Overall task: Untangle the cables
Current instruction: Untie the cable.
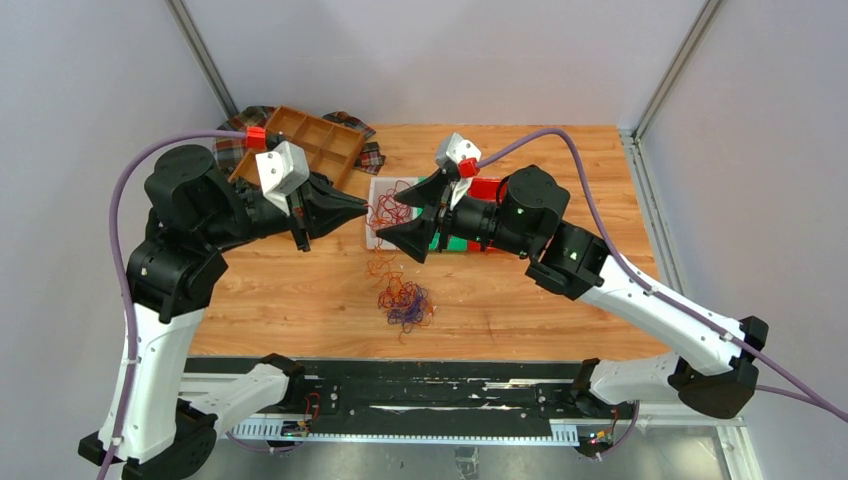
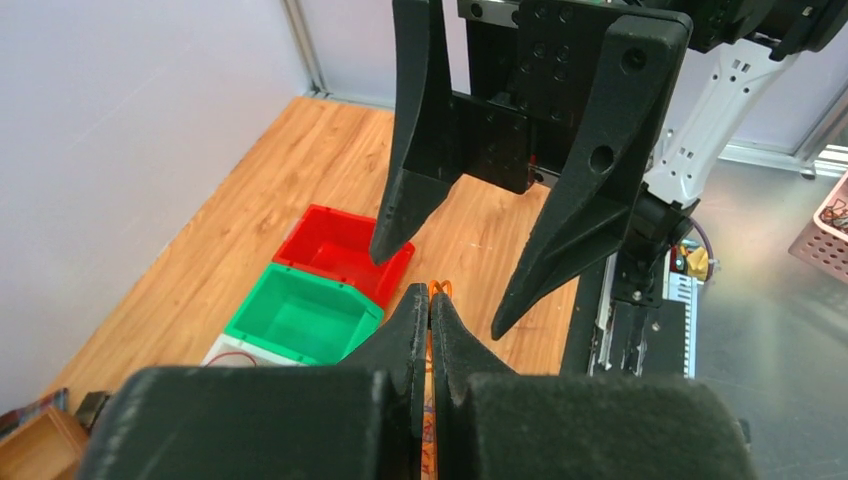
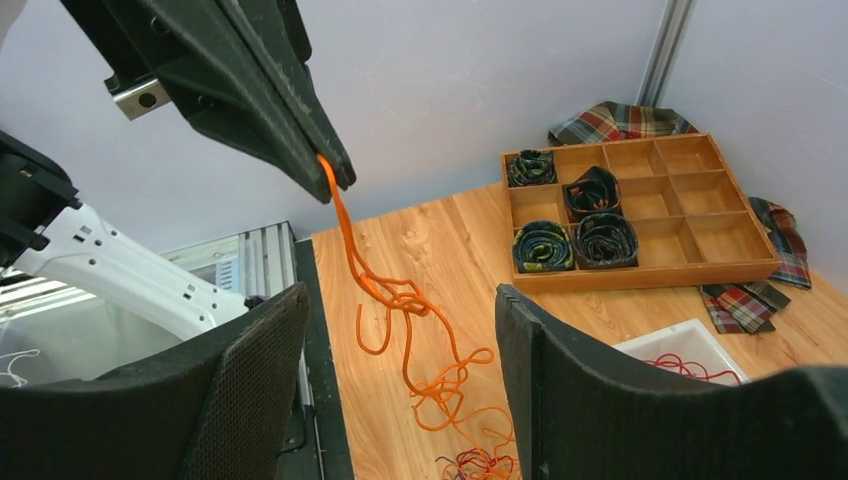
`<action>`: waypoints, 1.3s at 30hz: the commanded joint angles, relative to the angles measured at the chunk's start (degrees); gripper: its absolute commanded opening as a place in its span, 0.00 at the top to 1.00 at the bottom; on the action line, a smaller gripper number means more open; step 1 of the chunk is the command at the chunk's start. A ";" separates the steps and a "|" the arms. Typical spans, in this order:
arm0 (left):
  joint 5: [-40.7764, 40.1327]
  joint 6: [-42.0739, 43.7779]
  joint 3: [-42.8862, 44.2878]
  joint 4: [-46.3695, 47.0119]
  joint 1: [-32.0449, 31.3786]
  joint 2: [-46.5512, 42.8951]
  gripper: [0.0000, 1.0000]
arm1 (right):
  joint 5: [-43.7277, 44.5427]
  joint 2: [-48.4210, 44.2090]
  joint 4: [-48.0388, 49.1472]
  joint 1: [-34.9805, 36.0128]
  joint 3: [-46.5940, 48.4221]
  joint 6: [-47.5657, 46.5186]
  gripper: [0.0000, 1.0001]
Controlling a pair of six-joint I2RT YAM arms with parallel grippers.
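Cables, thin red-orange-purple wires (image 1: 405, 303), mostly clumped on wooden desk (image 1: 280, 300); left fingers (image 3: 270, 100) pinch one orange strand (image 3: 405, 300) aloft, right fingers (image 3: 250, 370) wide, empty.

The left gripper (image 2: 428, 300) is pinching a thin orange cable (image 2: 440, 288) between fingers pressed tightly together, high above the table. The right gripper (image 2: 445, 293) is hanging above the white and green bins, its jaws standing wide apart and straddling the left gripper's tips. The red bin (image 2: 330, 228) is sitting against the green bin's upper-right side, the white bin (image 2: 222, 349) against its lower-left side, all resting on the wooden table (image 2: 290, 160).
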 commanded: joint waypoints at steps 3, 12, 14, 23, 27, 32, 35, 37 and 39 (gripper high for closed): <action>-0.94 0.41 -2.33 -0.74 0.22 -1.56 0.99 | 6.30 1.37 4.55 0.72 1.18 -1.56 0.36; -0.34 -0.46 -3.24 -1.32 0.28 -1.61 1.00 | 10.53 4.35 7.47 1.05 1.16 -2.33 0.37; -0.05 -0.72 -2.85 -1.32 0.24 -1.34 0.99 | 10.97 4.99 8.14 1.28 0.79 -2.42 0.37; 3.90 -4.14 0.50 -1.32 0.21 0.46 0.99 | 12.98 7.63 13.13 2.39 -2.29 -2.46 0.38; 7.14 -7.26 2.77 -1.29 0.27 1.79 0.99 | 12.97 8.61 16.81 2.39 -5.20 -1.24 0.43; 8.56 -8.67 5.69 -1.23 0.23 2.77 1.00 | 14.61 10.23 18.48 2.39 -8.17 0.13 0.53; 9.42 -9.81 8.55 -1.23 0.28 3.64 1.00 | 15.61 10.12 20.09 2.39 -12.04 1.33 0.62; 9.67 -10.57 11.26 -1.23 0.20 4.45 1.00 | 16.34 9.88 21.05 2.31 -14.42 2.12 0.64; 9.82 -11.57 14.52 -1.23 0.27 5.52 1.00 | 16.99 9.46 21.83 2.30 -16.61 2.91 0.66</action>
